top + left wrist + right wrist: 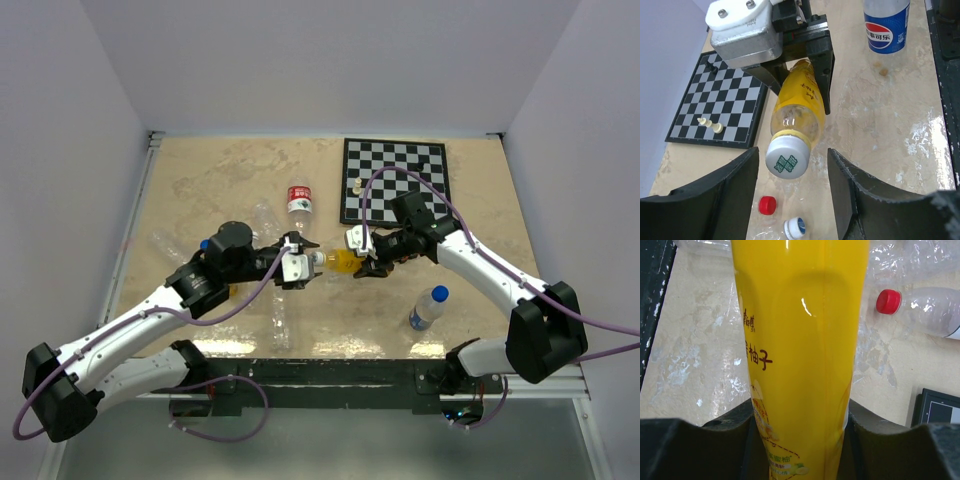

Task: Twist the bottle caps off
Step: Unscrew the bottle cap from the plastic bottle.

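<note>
Nearest the arm bases, over on the right side, a clear plastic bottle with a blue-and-white label (424, 312) sits on the beige marbled tabletop (200, 180), its round blue screw cap (439, 293) on. A little further in, at mid-table, the 2 arms meet over 1 orange-yellow plastic drink bottle (797, 100), which hangs above the table on its side. The right gripper (366, 262) is clamped round the bottle's body, its black fingers (880, 445) pressed against the yellow plastic on both sides. The bottle's neck points at the left gripper (310, 262), and the ribbed white screw cap (787, 159) is on the neck, right between that gripper's black fingers (715, 200). Those jaws stand apart, 1 on each side of the cap, with a gap showing on both sides, so nothing is gripped there. Just beyond the pair, a clear plastic bottle with a red label (299, 198) lies on the table, its red cap (888, 301) on. Farthest back on the right lies a black-and-white chessboard (400, 180), with 1 small white chess piece lying near its edge and 1 black piece.
</note>
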`<state>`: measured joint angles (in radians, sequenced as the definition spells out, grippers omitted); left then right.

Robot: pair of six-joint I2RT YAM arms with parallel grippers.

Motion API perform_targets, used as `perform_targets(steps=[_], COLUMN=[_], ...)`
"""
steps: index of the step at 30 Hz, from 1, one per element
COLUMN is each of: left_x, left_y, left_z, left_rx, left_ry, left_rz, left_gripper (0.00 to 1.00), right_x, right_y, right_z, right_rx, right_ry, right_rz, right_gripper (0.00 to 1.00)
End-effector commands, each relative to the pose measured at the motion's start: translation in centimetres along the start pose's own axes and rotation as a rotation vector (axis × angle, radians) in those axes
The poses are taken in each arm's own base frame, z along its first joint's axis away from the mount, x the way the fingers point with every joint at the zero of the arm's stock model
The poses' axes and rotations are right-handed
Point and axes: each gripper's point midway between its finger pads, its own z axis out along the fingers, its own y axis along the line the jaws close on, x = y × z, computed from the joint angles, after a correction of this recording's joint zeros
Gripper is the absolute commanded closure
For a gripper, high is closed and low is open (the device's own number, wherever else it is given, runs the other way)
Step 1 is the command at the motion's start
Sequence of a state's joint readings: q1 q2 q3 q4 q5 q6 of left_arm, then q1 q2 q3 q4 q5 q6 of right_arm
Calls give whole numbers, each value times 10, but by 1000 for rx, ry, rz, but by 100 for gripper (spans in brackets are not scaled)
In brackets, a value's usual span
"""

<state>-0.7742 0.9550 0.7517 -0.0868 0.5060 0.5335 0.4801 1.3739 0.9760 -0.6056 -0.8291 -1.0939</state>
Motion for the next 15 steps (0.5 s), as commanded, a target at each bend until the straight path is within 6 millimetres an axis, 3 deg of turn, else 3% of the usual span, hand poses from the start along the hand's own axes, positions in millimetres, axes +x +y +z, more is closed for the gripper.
perform_targets(steps=[1, 5, 8, 11, 15], left_x=[-39, -39, -38, -35, -27], left_y=[18, 19, 21, 20, 17], left_z=[-2, -3, -4, -4, -5], left_rx=[-48, -60, -73, -70, -66], left_ry=[-123, -123, -116, -99, -56], left_rz=[46, 36, 29, 16, -76], left_gripper=[40, 52, 73, 81, 100], right_x=[-13, -13, -13, -13, -13], right_y=[-4, -4, -4, -3, -4], right_z=[-1, -1, -1, -1, -2], right_rx=[-2, -2, -1, -1, 0], right_ry=[-32, -32, -31, -31, -32], right_rz=[-38, -38, -38, -38, -39], right_gripper=[100, 100, 100, 100, 100])
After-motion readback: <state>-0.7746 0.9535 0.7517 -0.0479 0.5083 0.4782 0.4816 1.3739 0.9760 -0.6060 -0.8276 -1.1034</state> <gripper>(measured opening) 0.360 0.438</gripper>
